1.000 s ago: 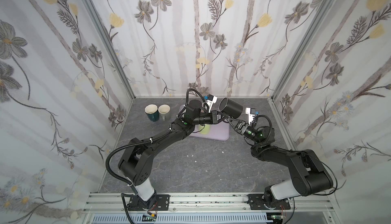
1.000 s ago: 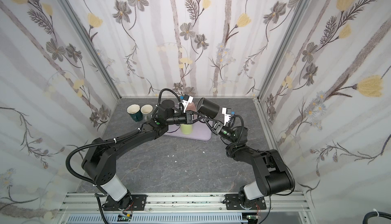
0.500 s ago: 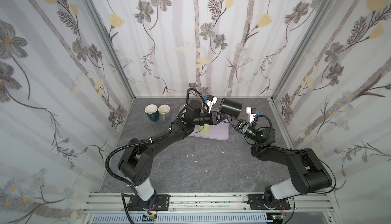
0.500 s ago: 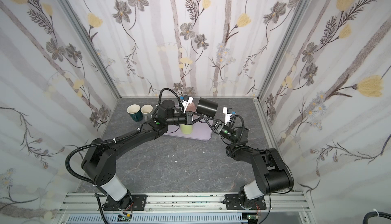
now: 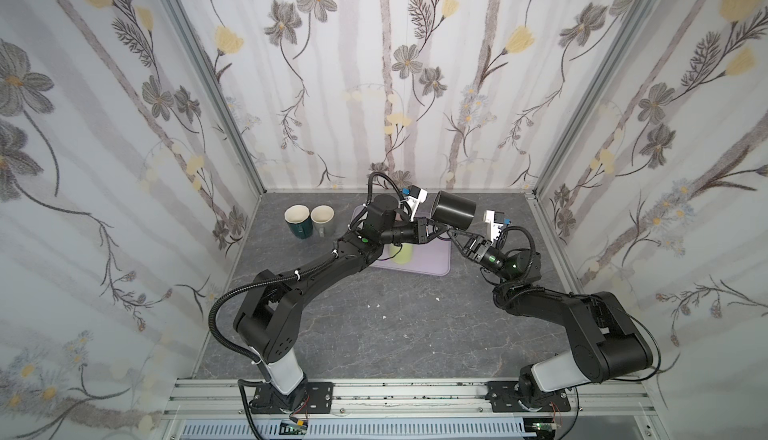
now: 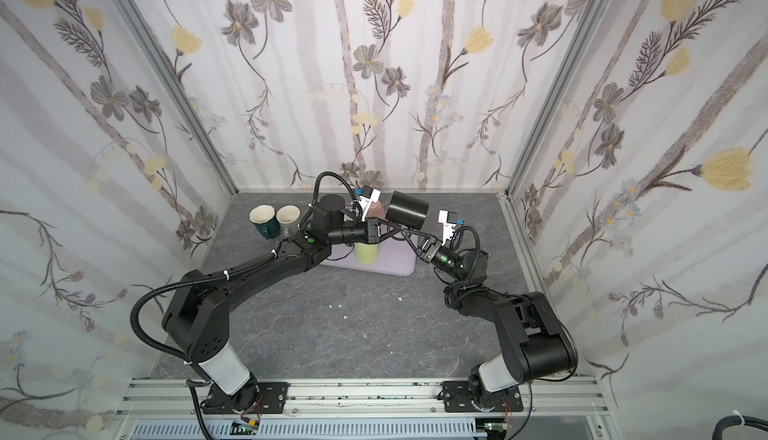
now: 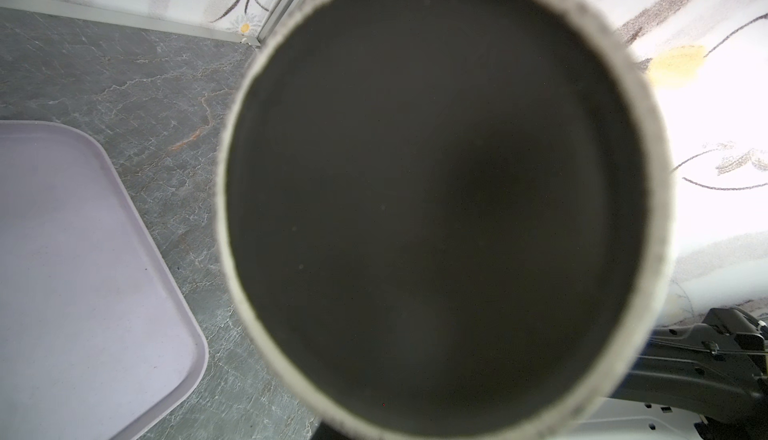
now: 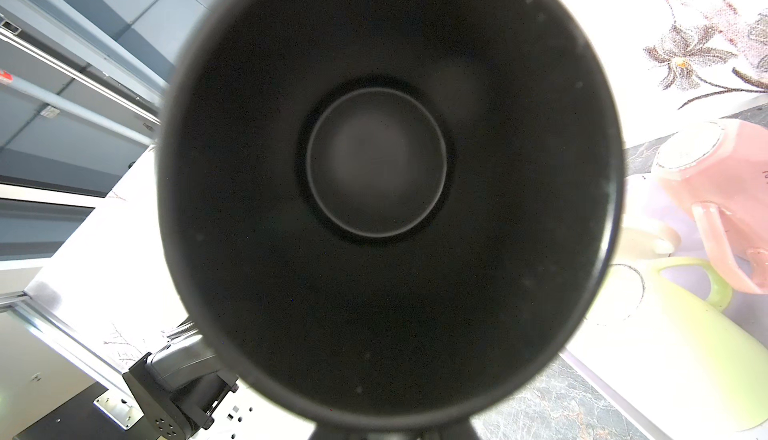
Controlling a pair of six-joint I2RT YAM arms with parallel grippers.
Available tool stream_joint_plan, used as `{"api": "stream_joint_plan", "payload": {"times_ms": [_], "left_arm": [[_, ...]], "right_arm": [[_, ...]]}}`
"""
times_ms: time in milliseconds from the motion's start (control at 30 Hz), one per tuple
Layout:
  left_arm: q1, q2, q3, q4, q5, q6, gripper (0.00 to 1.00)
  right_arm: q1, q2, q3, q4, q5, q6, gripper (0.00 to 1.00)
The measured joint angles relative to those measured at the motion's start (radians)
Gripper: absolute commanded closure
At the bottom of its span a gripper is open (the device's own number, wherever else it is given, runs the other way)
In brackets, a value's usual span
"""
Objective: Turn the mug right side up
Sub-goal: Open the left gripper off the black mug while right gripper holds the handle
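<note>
Top view, black mug (image 5: 453, 211) sideways (midair), mouth rightward, left gripper (image 5: 441, 229) and right gripper (image 5: 454, 235) clamping it

No legible lettering, label or number — neither on the black mug (image 5: 453, 211) nor the tray (image 5: 430, 261).

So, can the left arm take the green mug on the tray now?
Probably not yet. The left gripper is closed on the black mug, held in the air together with the right gripper. The green mug sits under its wrist on the tray, so it must let go first.
</note>
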Motion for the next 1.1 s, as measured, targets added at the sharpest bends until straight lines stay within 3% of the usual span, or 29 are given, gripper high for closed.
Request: {"api": "stream_joint_plan", "payload": {"times_ms": [67,167,200,433,733,1100], "left_arm": [[-0.001,0.0,0.001,0.002,0.0,0.0,0.75],[-0.002,0.0,0.002,-0.001,-0.006,-0.011,0.36],[-0.003,0.0,0.002,-0.014,-0.019,-0.019,0.02],[0.009,-0.011,-0.007,-0.056,-0.082,-0.042,0.0],[0.021,-0.058,-0.049,-0.014,-0.111,-0.046,0.0],[0.03,-0.058,-0.069,-0.007,-0.127,-0.064,0.0]], "right_arm": [[0.0,-0.007,0.0,-0.005,0.002,-0.005,1.0],[0.002,-0.014,0.0,-0.008,-0.002,-0.034,1.0],[0.002,-0.018,0.0,-0.002,-0.003,-0.043,1.0],[0.001,-0.011,-0.009,0.042,0.025,-0.058,1.0],[-0.003,0.013,-0.016,-0.043,0.031,-0.07,1.0],[-0.006,-0.138,-0.004,-0.329,0.107,-0.239,1.0]]}}
